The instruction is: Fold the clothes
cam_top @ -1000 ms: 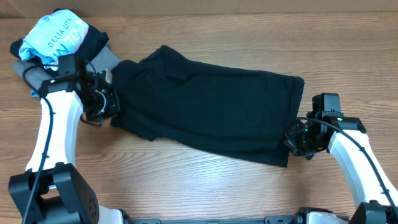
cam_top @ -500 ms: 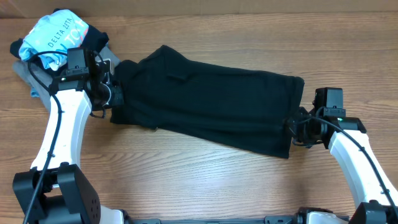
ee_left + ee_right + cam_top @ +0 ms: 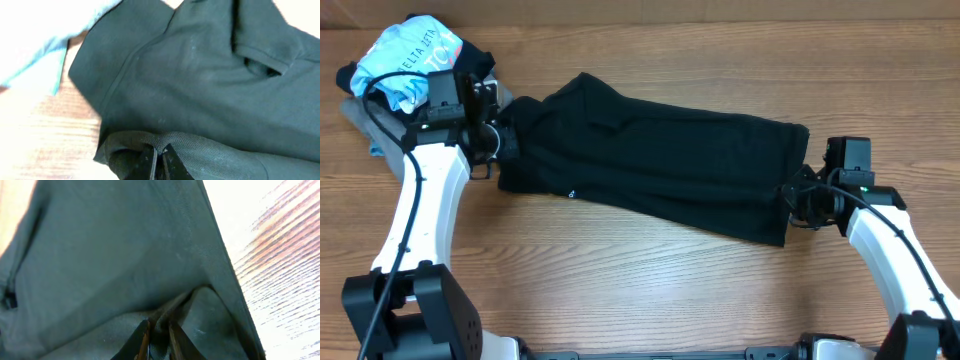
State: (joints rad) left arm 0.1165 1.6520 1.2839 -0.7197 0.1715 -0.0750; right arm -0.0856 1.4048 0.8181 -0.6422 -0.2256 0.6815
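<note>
Black clothes edges pinched by left gripper, right gripper

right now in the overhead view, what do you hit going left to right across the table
light-blue printed shirt → left gripper, pinching the fabric's left end → black garment → right gripper, pinching its right end
</note>
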